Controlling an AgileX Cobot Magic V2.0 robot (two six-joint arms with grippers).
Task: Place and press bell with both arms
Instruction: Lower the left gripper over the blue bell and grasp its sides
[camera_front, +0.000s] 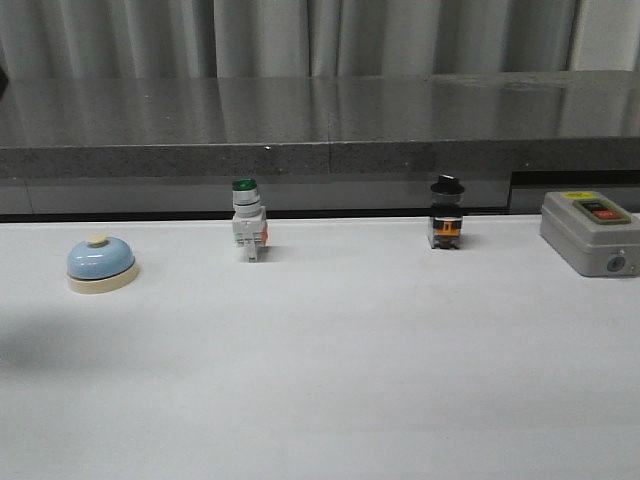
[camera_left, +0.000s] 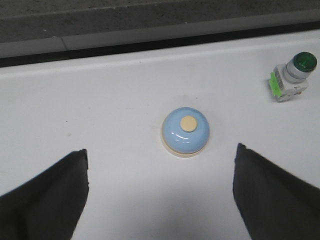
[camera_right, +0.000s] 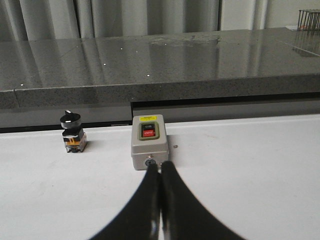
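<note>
The light-blue bell (camera_front: 100, 263) with a cream base and knob sits on the white table at the far left. In the left wrist view the bell (camera_left: 185, 131) lies just beyond my left gripper (camera_left: 162, 155), a little towards one finger. The left gripper is wide open and empty, above the table. My right gripper (camera_right: 160, 166) is shut and empty, its tips pointing at the grey box. Only a dark sliver of my left arm shows in the front view.
A green-capped white push-button switch (camera_front: 248, 231) stands at the back centre-left, also in the left wrist view (camera_left: 292, 75). A black-knobbed switch (camera_front: 446, 213) stands right of it. A grey box with red and black buttons (camera_front: 590, 230) sits far right. A dark stone ledge (camera_front: 320, 120) runs behind.
</note>
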